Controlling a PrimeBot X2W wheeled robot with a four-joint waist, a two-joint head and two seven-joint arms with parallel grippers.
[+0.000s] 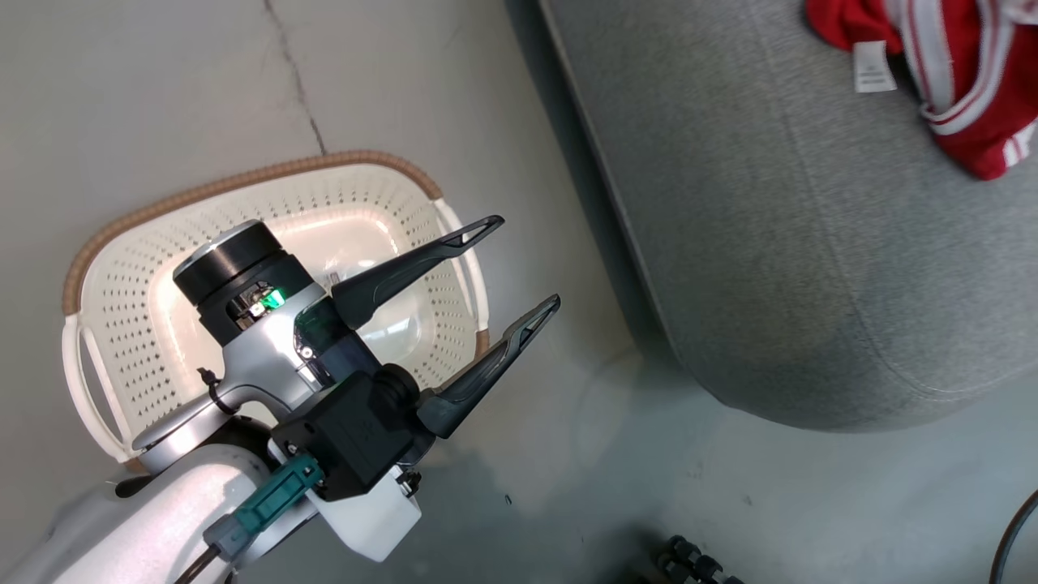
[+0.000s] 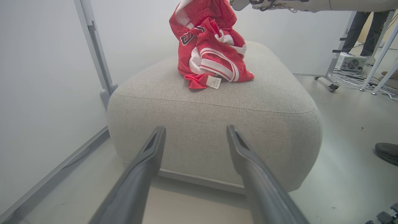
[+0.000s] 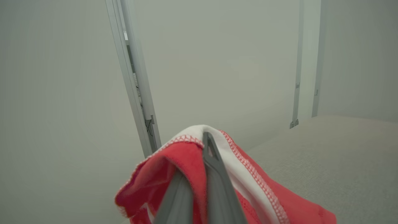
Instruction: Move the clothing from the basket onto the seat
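The left gripper (image 1: 527, 259) is seen with its jaws spread wide and nothing between them. In the head view it is held above the near right corner of the basket (image 1: 130, 308), with its fingers pointed towards the seat (image 1: 778, 243). The basket's floor is seen bare. The right gripper (image 3: 196, 161) is closed on a fold of the clothing (image 3: 161, 174), red cloth with a white stitched edge draped over both fingers.

In the left wrist view the seat's (image 2: 264, 93) front face is met straight ahead of the open fingers, with a strip of floor (image 2: 186, 202) between. A pale partition panel (image 2: 40, 93) is stood just beside the seat's left side. Further right, a white box with a fan (image 2: 351, 62), loose cables (image 2: 351, 82) and a person's legs (image 2: 362, 31) are seen well apart from the seat.

The clothing (image 2: 211, 46) is gathered in a tall bundle, its lower part rested on the seat's top with a white label (image 2: 214, 82) hung at the front. It is placed beyond and above the left gripper (image 2: 196, 127), well apart from it.
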